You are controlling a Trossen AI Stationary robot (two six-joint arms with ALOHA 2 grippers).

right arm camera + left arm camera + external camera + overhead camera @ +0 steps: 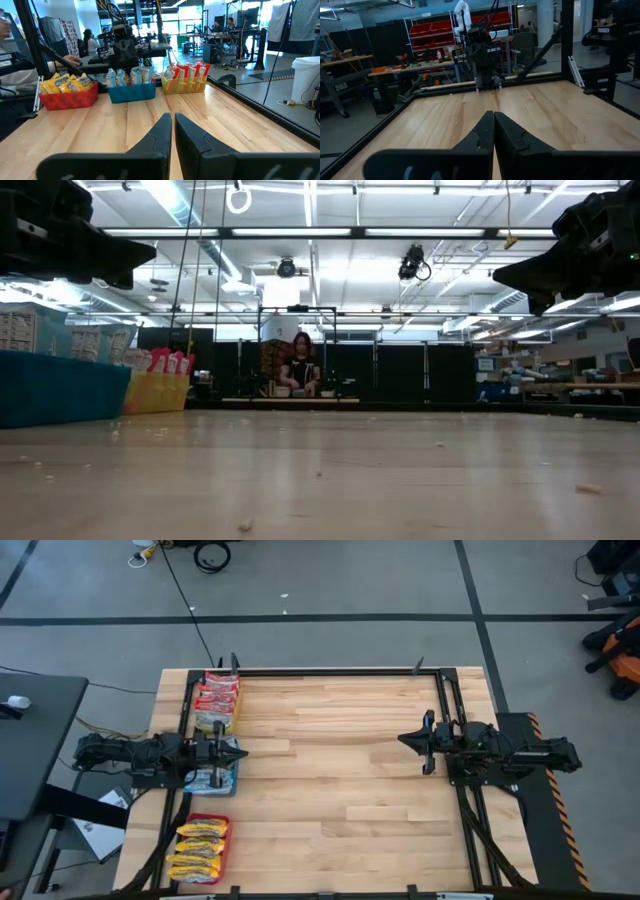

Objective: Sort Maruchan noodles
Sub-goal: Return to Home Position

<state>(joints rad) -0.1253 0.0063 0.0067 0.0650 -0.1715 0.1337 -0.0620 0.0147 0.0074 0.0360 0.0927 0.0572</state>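
Three clusters of Maruchan noodles (186,72): red, pale-blue, yellow; left jaws, right jaws together, empty.

red noodles (186,71): yellow bin (184,86) | pale-blue noodles (129,76): blue bin (132,93) | yellow noodles (65,82): red bin (67,100)

The counter (340,770) lies open from middle to right edge; along its left edge the yellow bin (184,86), blue bin (132,93) and red bin (70,99) of noodle packets (187,70) obstruct.
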